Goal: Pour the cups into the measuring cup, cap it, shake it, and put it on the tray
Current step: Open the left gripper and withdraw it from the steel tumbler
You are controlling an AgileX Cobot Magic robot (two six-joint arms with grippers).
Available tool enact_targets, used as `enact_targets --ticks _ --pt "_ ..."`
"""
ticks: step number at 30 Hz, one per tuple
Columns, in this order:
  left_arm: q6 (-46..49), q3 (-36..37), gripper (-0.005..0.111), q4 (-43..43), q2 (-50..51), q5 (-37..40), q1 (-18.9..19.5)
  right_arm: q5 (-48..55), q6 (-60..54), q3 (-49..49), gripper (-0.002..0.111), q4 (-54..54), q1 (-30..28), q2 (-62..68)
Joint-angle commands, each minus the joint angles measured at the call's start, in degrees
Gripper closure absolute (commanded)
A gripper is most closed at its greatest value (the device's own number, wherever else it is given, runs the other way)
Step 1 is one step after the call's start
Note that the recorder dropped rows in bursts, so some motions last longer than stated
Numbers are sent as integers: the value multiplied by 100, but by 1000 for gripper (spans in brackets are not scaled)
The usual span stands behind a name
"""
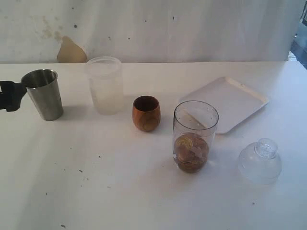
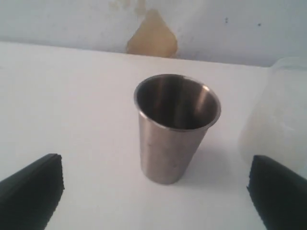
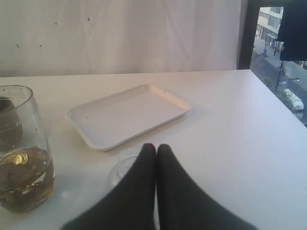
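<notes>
Looks like the steel tumbler [image 2: 172, 139] has just been let go: it's faced by the wide-open, empty left gripper [image 2: 154, 167], so backing away and leaving it standing is needed.

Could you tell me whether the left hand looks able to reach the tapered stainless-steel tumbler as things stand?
Probably yes: the left hand is open and faces the upright tapered stainless-steel tumbler, with nothing between them. The frosted white plastic cup stands apart on the tumbler's far side.

No readable text, labels, brands or numbers on any object.
</notes>
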Motion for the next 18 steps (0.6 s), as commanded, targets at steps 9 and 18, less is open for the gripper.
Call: enact_targets --ticks 9,18 --pt "38 -1431 2 -107 -244 4145 4 -4 16 37 108 0 8 -24" --pt "1933 -1918 2 -1457 -244 5296 4 -4 16 37 108 0 8 -24"
